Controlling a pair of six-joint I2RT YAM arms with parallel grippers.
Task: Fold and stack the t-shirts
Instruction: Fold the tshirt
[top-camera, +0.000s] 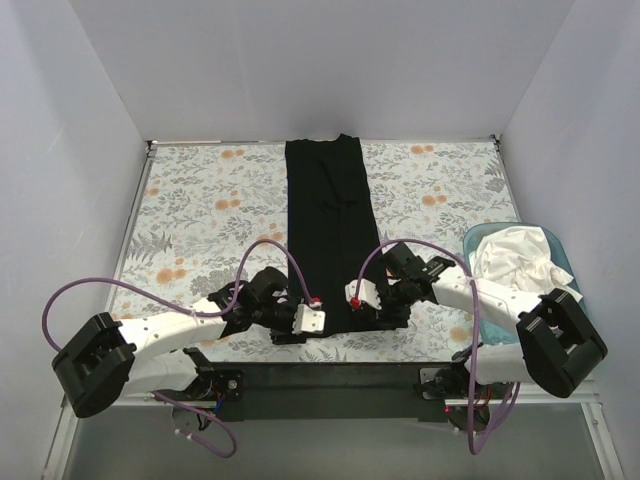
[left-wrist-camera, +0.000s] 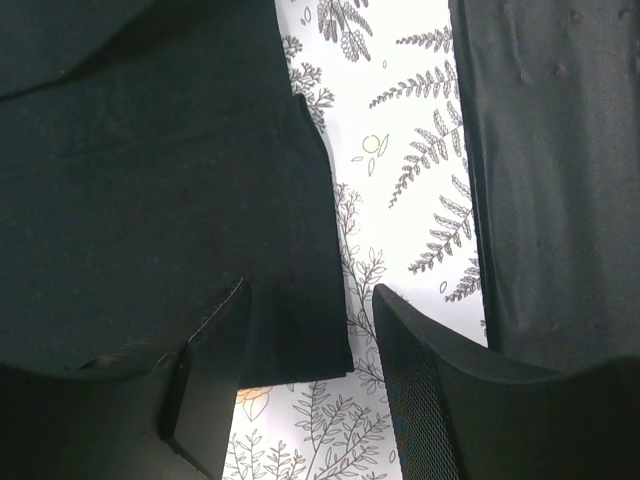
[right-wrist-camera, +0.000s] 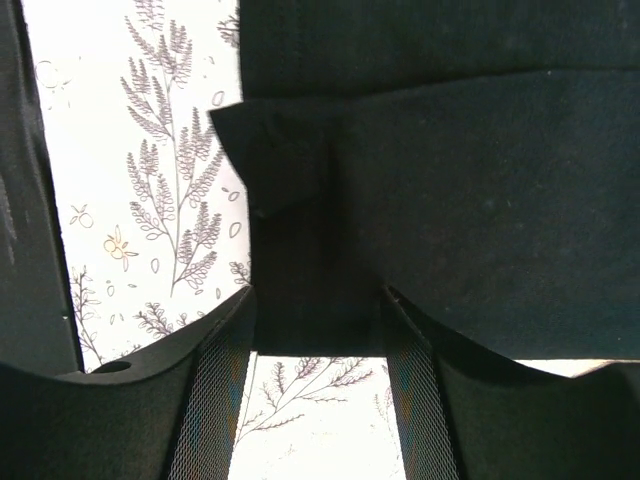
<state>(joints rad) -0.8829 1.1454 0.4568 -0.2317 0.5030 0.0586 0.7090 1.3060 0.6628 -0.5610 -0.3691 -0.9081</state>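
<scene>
Top external view has the floral-sheeted table (top-camera: 200, 200) bearing the black t-shirt (top-camera: 330, 220) as a long strip down its middle, with the left end effector (left-wrist-camera: 312, 290) and right end effector (right-wrist-camera: 317, 295) part-open astride its near hem, which both should pinch level before folding.

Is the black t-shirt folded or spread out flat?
Folded: the black t-shirt lies as one long narrow strip, with no sleeves sticking out at its sides.
</scene>
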